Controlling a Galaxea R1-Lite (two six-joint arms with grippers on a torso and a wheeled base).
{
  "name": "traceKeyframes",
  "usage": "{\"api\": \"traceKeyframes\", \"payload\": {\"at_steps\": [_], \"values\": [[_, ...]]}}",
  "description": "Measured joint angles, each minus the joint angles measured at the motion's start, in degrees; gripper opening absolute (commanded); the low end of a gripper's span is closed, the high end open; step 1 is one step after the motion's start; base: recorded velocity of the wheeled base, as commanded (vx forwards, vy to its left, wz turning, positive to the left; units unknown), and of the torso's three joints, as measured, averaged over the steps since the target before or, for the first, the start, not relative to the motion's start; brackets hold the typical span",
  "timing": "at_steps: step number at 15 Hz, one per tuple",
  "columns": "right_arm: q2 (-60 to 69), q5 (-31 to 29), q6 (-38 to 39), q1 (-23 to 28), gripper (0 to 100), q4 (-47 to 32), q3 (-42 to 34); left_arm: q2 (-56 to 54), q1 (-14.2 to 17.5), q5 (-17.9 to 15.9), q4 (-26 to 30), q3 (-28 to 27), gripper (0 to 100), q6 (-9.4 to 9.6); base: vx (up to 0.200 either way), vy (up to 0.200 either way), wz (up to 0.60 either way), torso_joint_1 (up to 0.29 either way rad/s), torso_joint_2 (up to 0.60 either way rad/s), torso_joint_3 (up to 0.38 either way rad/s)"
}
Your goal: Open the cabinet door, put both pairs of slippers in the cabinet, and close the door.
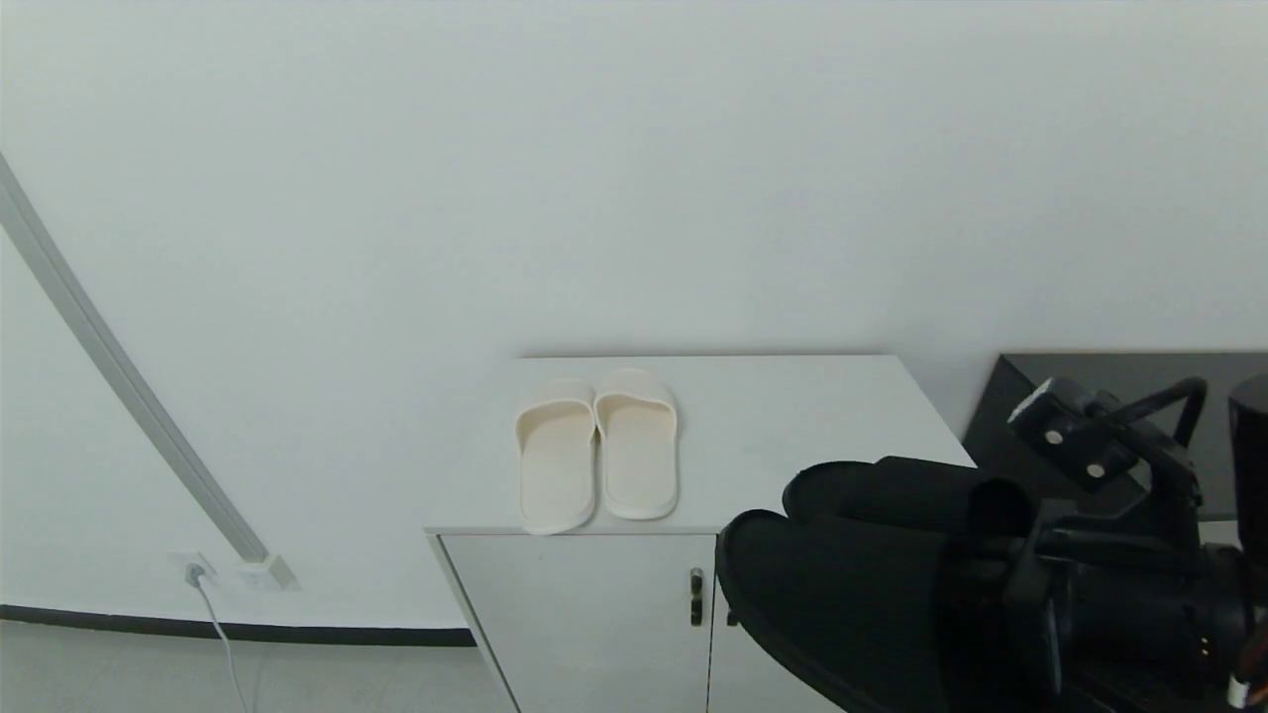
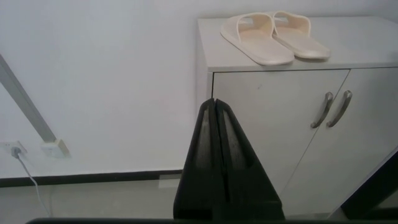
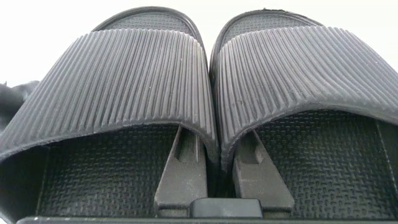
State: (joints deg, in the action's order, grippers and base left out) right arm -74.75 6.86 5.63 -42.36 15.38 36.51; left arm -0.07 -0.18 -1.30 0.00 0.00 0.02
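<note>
Black slippers, lower right in the head view, are pinched by their touching inner edges between the right fingers. The left fingers are pressed together, empty. Cream slippers lie mid-frame atop the cabinet, its doors shut: nothing stowed yet.

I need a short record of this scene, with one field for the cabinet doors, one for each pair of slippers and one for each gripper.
cabinet doors: both shut, handles side by side at the middle
white slippers: side by side on top of the cabinet, at its front edge
black slippers: held as a pair, off the cabinet
right gripper: one finger inside each black slipper, pinching their inner walls together
left gripper: shut, empty, apart from the cabinet
</note>
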Motion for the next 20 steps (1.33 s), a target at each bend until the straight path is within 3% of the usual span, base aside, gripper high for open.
{"api": "traceKeyframes", "payload": {"at_steps": [2, 10, 20], "values": [[2.4, 0.2, -0.7, -0.7, 0, -0.1, -1.8, 0.0, 0.0, 0.0, 0.0, 0.0, 0, 0.0, 0.0, 0.0, 0.0, 0.0, 0.0, 0.0], [3.7, 0.2, -1.2, -1.1, 0, -0.1, -3.4, 0.0, 0.0, 0.0, 0.0, 0.0, 0, -0.07, -0.2, 0.0, 0.0, 0.0, 0.0, 0.005], [3.6, 0.2, -2.2, -1.1, 0, 0.1, -4.5, 0.0, 0.0, 0.0, 0.0, 0.0, 0, -0.1, 0.0, 0.0, 0.0, 0.0, 0.0, 0.0]]}}
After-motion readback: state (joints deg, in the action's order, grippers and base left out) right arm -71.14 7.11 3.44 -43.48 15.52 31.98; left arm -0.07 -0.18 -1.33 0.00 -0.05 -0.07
